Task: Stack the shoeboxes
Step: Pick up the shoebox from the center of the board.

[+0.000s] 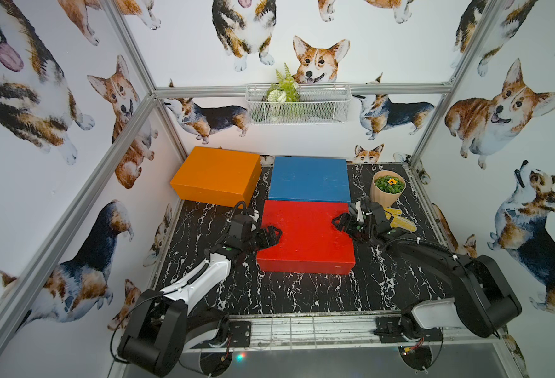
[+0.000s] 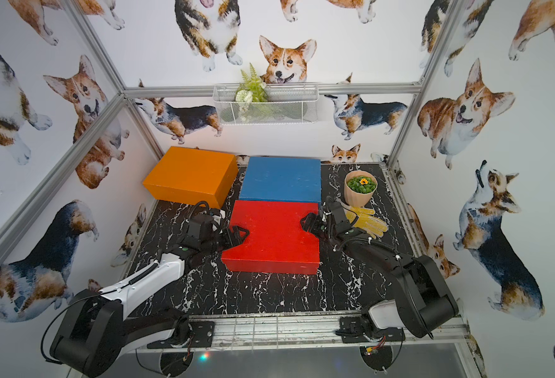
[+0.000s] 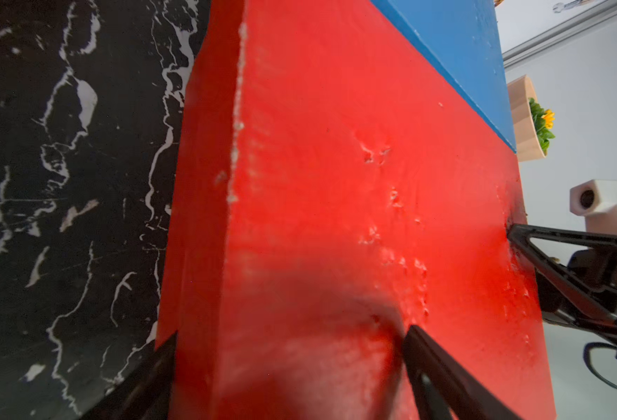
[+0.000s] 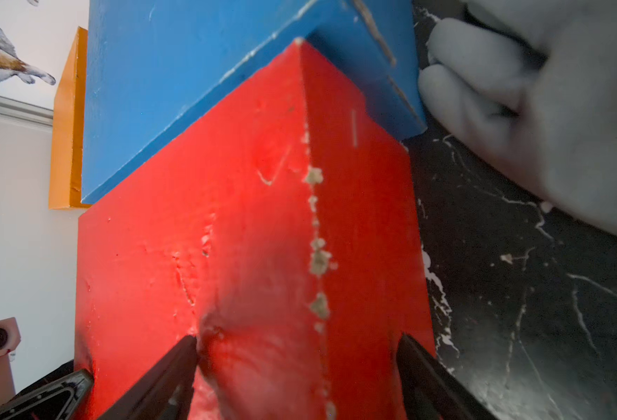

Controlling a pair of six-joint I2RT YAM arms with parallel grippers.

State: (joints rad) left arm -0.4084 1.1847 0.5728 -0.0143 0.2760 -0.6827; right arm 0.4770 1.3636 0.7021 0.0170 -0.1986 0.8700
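**Bimanual workspace, both top views and both wrist views.** A large rectangular red lidded box [image 1: 305, 235] lies flat at the middle of the black, white-veined marble-patterned surface [image 1: 302, 294]. Its long rear side is set against the front wall of a blue rectangular lidded box [image 1: 309, 178] of similar size. No gap shows between the two in either wrist view. A third box, solid orange and of the same form [image 1: 215, 175], stands at the rear left. It is turned at an angle, and its nearest corner is close to the blue box but apart from it.

The left hand [image 1: 274, 237] meets the red box at its left short side and the right hand [image 1: 338, 224] at its right short side, each about midway along that side. In the left wrist view the left hand's black fingers [image 3: 423, 360] are spread wide astride the box's upper edge, one over the lid and one beside the side wall. The right wrist view shows the right hand's fingers [image 4: 420, 371] placed the same way on the opposite edge. Paint is chipped along both edges. Whether either hand is pressing on the box cannot be told.

A beige ribbed flower pot [image 1: 384, 198] holding green leaves and a yellow bloom stands at the rear right, near the blue box. A pair of yellow gloves [image 2: 367, 221] lies just in front of the pot, beside the right arm.
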